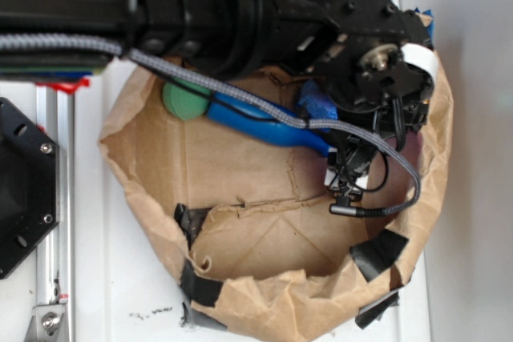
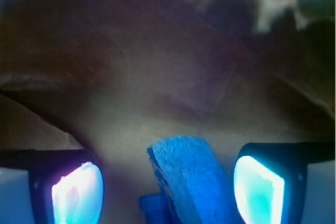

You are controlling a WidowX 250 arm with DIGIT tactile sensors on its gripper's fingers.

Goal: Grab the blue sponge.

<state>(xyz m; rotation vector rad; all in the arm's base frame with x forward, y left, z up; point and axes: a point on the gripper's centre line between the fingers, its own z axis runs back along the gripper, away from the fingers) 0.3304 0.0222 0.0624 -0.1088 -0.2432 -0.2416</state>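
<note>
One blue sponge (image 2: 186, 179) stands between my two fingers (image 2: 260, 190) in the wrist view, its rough face tilted, nearer my right-hand pad than the other, with a gap showing on each side, so my claw (image 2: 168, 190) is spread and clasps nothing. In the exterior view the sponge (image 1: 317, 104) shows only as a dark-blue corner under my arm (image 1: 353, 46), near the far right edge of the paper bag (image 1: 160, 166) that carries everything. Just beside it lies the smooth blue bottle (image 1: 264, 126), stretched along the bag's far side, its other end touching the green ball (image 1: 183, 102) at the far left edge. The bag's rim is patched with black tape (image 1: 377, 252) along the near edge, and it rests on a white table (image 1: 473, 198).
</note>
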